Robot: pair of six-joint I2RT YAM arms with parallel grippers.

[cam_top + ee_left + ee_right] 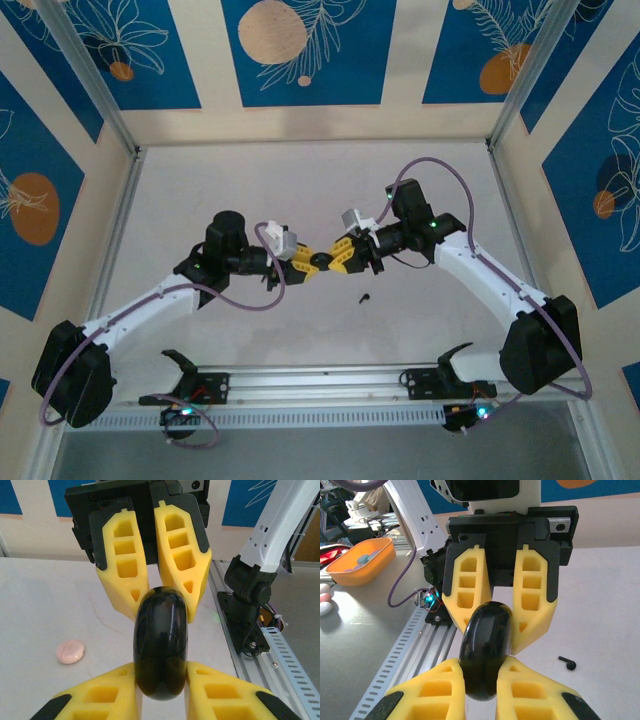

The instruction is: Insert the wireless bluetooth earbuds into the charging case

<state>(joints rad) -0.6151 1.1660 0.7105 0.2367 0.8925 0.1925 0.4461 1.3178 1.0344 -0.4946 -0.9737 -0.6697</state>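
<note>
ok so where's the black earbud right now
The black earbud lies loose on the table, just right of and nearer the arm bases than the black charging case at mid-table.

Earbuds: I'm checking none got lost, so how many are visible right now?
1: a black earbud lies on the table near the held black charging case. Others may be hidden.

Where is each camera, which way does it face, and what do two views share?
Top external: above, behind the robot, looking down on the table; left arm and right arm show.
Left wrist: looks past its own left tool at the right tool.
Right wrist: looks past its own right tool at the left tool.
Shared: both wrist views show the charging case.
</note>
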